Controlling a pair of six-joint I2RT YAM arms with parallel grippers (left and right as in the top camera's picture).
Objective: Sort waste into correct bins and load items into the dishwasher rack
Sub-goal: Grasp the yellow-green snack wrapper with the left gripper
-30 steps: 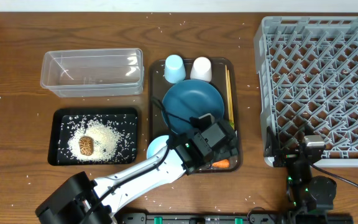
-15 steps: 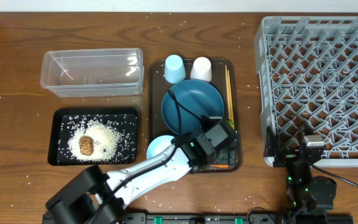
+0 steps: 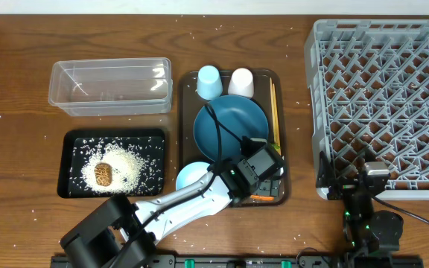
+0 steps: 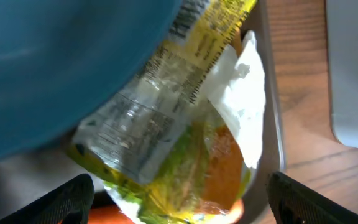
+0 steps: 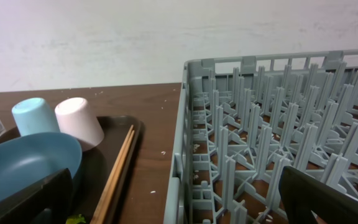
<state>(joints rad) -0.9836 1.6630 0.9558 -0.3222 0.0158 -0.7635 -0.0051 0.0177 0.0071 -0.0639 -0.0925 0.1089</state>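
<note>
From above, a brown wooden bench point(image 3: 21, 59) is speckled with loose white rice grains point(image 3: 129, 160), most of them heaped in the shallow black tray point(image 3: 71, 190) at near left, around a brown food lump point(image 3: 104, 173). The clear tub point(image 3: 110, 87) stands just beyond that tray. In the middle, a brown serving tray point(image 3: 185, 112) carries a light-blue cup point(image 3: 208, 82) and a white cup point(image 3: 241, 82) at its far end. It also holds the dark-blue plate point(image 3: 229, 123), a light-blue bowl point(image 3: 188, 179) and chopsticks point(image 3: 274, 112) along its right edge. The left claw point(image 3: 268, 182) hangs over the serving tray's near right corner, beside a small orange carrot point(image 3: 263, 198). The grey dishwasher rack point(image 3: 382, 89) fills the right side, and the right claw point(image 3: 367, 182) sits by its near edge.

The left wrist view shows the claw spread open. Its fingertips point(image 4: 73, 199) stand on either side of the crumpled green-yellow-and-white wrapper point(image 4: 179, 149), which lies partly under the plate's rim. Whether they touch it cannot be told.

The right wrist view shows that claw wide open and empty, looking along the rack toward a plain white wall point(image 5: 166, 37).
</note>
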